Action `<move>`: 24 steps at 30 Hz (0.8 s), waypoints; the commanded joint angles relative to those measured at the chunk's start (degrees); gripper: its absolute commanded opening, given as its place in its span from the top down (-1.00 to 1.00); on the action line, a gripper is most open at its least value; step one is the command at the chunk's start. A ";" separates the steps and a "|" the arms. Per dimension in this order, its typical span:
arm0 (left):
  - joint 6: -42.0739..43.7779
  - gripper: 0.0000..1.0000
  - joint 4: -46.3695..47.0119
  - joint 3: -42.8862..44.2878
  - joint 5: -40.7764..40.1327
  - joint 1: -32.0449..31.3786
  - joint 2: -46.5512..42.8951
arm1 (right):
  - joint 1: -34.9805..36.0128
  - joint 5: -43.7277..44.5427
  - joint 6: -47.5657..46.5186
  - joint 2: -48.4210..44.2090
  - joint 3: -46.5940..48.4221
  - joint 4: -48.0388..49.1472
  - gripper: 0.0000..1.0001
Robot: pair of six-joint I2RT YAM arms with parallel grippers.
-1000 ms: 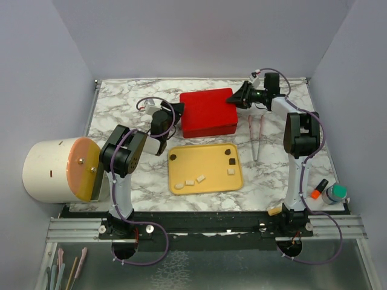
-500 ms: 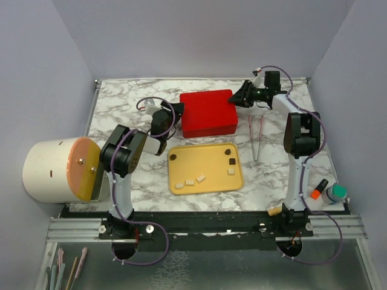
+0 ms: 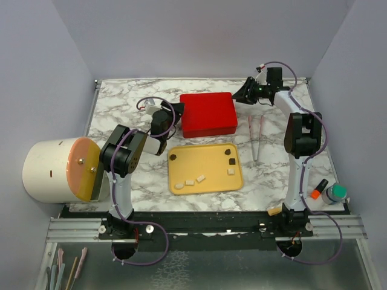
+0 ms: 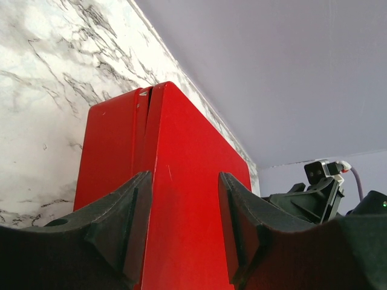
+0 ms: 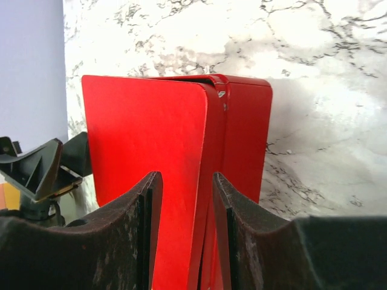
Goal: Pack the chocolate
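Three dark chocolate (image 3: 172, 156) pieces lie on a yellow tray (image 3: 208, 188) in the top view, with several pale pieces near its front. Behind the tray sits a closed red box (image 3: 208, 115). My left gripper (image 3: 179, 112) is at the box's left edge. In the left wrist view its jaws (image 4: 184, 175) stand apart, with the red box (image 4: 181, 133) filling the gap. My right gripper (image 3: 239, 96) hovers just off the box's far right corner. It is open (image 5: 186, 175), with the lid seam of the box (image 5: 145, 133) ahead of the fingers.
Tweezers (image 3: 255, 138) lie on the marble to the right of the box. A big white cylinder with an orange face (image 3: 57, 169) stands off the table's left edge. An orange marker (image 3: 319, 189) and a green-capped jar (image 3: 334, 193) sit at the near right.
My right gripper has drawn back and to the right, off the box's far right corner. The box's far edge looks slightly lower. The left arm has not moved.
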 commanded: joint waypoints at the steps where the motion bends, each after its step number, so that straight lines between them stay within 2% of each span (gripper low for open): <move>1: 0.59 -0.05 1.23 1.65 1.79 -0.41 1.30 | -0.46 4.62 -1.93 -0.58 1.99 -2.96 0.12; 13: 0.30 -0.05 1.30 1.81 2.17 -0.49 1.97 | -0.46 12.74 -5.65 -5.64 -2.54 -4.56 0.14; 24: 0.59 -0.04 1.65 1.33 1.38 -0.76 1.45 | 0.56 14.93 -6.56 -11.97 -10.36 -2.83 0.16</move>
